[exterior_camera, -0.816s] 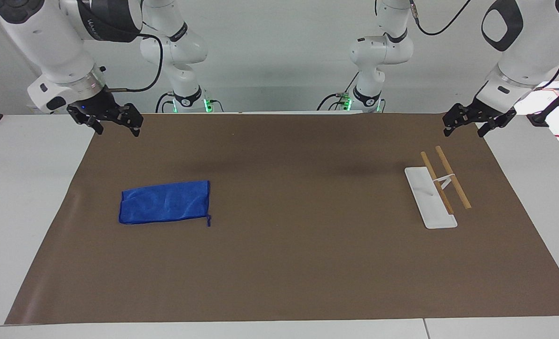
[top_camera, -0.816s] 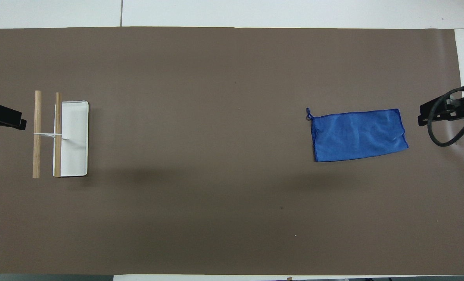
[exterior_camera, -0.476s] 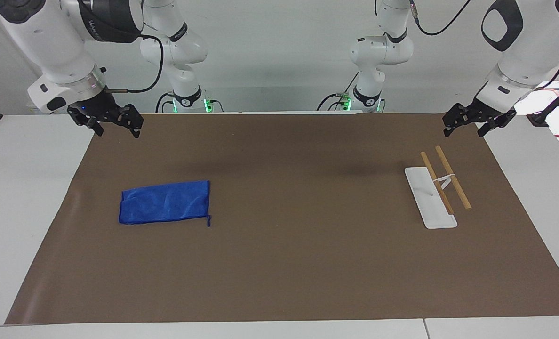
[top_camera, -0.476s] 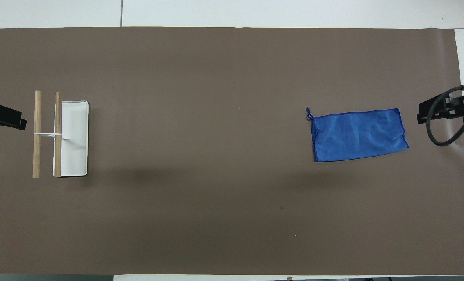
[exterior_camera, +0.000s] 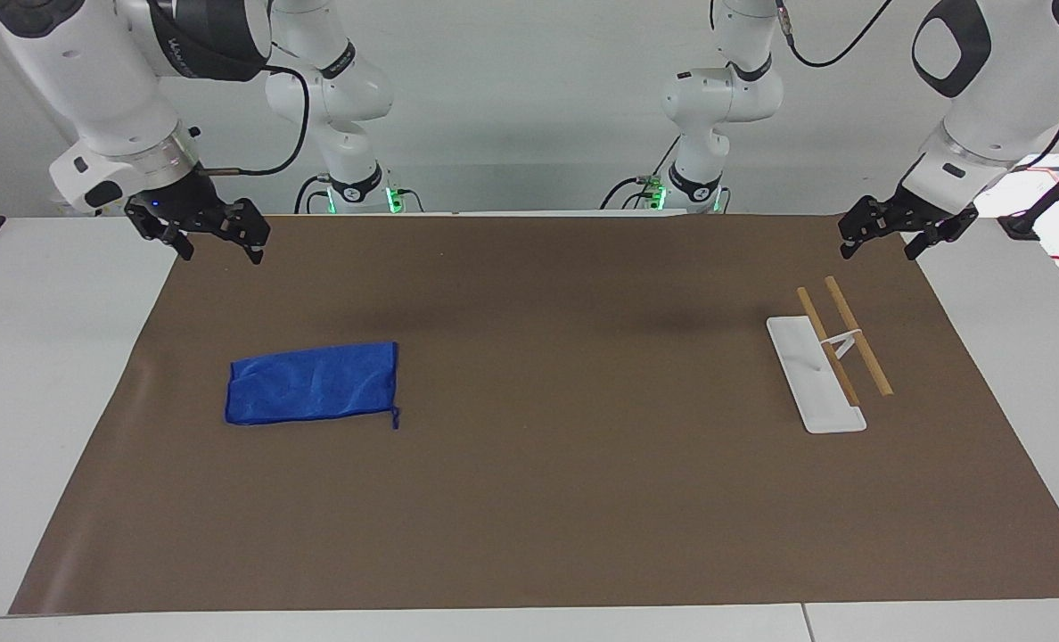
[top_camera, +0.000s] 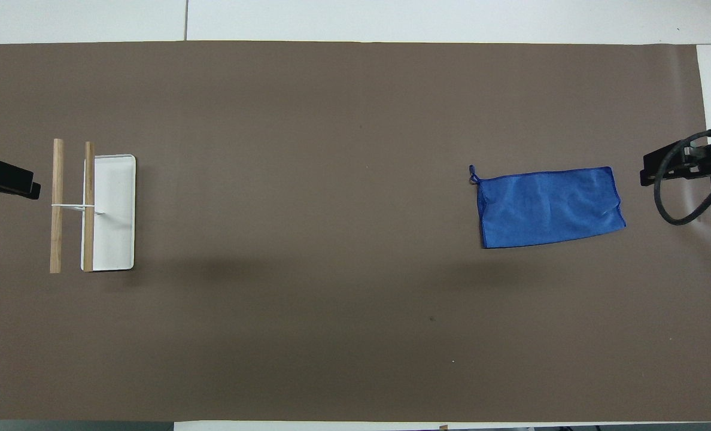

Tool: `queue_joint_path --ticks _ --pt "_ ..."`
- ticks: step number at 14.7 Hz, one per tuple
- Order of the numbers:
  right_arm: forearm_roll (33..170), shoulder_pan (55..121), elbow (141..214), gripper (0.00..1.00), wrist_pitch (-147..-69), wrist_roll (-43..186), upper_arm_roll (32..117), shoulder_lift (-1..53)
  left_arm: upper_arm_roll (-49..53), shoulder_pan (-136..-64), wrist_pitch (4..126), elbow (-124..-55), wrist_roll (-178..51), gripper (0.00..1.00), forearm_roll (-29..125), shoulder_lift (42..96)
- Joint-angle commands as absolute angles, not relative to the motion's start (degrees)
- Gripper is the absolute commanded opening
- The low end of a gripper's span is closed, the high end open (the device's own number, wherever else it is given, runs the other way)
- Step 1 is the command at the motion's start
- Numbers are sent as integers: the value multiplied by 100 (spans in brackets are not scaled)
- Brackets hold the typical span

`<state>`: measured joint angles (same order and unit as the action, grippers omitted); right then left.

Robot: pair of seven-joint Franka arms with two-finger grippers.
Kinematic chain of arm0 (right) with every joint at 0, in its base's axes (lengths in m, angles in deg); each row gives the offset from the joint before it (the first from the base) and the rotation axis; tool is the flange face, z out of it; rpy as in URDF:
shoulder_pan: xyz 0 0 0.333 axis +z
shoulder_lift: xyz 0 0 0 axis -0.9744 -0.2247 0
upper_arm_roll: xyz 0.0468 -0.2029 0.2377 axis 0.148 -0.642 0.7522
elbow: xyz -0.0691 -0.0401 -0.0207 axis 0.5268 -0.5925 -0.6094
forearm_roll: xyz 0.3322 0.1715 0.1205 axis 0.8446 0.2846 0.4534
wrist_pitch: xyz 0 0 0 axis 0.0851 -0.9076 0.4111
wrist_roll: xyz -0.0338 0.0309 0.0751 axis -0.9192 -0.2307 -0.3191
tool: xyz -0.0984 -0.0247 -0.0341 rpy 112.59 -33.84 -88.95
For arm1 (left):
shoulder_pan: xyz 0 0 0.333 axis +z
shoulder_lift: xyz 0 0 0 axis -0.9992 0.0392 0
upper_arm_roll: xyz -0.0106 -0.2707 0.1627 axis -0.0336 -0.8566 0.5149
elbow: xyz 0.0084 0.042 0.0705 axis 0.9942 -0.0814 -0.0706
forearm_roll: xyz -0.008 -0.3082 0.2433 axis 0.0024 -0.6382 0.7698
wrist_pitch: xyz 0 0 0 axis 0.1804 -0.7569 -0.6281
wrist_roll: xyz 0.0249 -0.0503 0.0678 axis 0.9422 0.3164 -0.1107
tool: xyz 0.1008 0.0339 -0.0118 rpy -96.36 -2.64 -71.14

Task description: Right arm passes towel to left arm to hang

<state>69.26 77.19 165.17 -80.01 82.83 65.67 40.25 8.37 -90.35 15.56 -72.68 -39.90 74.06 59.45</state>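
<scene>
The blue towel [exterior_camera: 313, 382] lies flat and folded on the brown mat [exterior_camera: 565, 499] toward the right arm's end, its loop [exterior_camera: 396, 417] at the corner pointing to the middle of the table. It also shows in the overhead view [top_camera: 550, 206]. My right gripper [exterior_camera: 222, 254] hangs open and empty over the mat's edge at its own end, apart from the towel; in the overhead view [top_camera: 649, 176] only its tip shows. My left gripper [exterior_camera: 879, 252] hangs open and empty over the mat's edge at the left arm's end and waits; its tip shows in the overhead view [top_camera: 32, 190].
A small rack with a white base [exterior_camera: 815, 379] and two wooden rods [exterior_camera: 859, 337] stands toward the left arm's end, also in the overhead view [top_camera: 116, 212]. A loose black cable [top_camera: 670, 206] hangs from the right wrist.
The right wrist has shifted very slightly, with its gripper still over the mat's edge. The towel, the rack and the left arm have not moved.
</scene>
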Motion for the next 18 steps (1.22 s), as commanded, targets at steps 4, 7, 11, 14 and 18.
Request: queue_joint_path --ticks 4,7,11,14,18 --pt "6972 7623 18529 100 -9996 7730 6616 4614 806 -9030 1532 -7320 -4068 100 7501 5883" --pt "7008 7596 19217 100 -11445 7560 6616 4167 806 -9030 1532 -7320 -4068 100 7501 5883" --pt "7025 7473 20148 100 -13045 7376 6616 3814 806 -9030 1541 -7320 -4068 100 7501 5883" --pt "7165 7456 20238 100 -13470 7358 6625 3385 806 -9030 1541 -7320 -4068 100 7501 5883" --pt "7219 7464 20256 100 -13857 6875 6625 2936 806 -9030 1532 -7320 -4068 100 7501 5883"
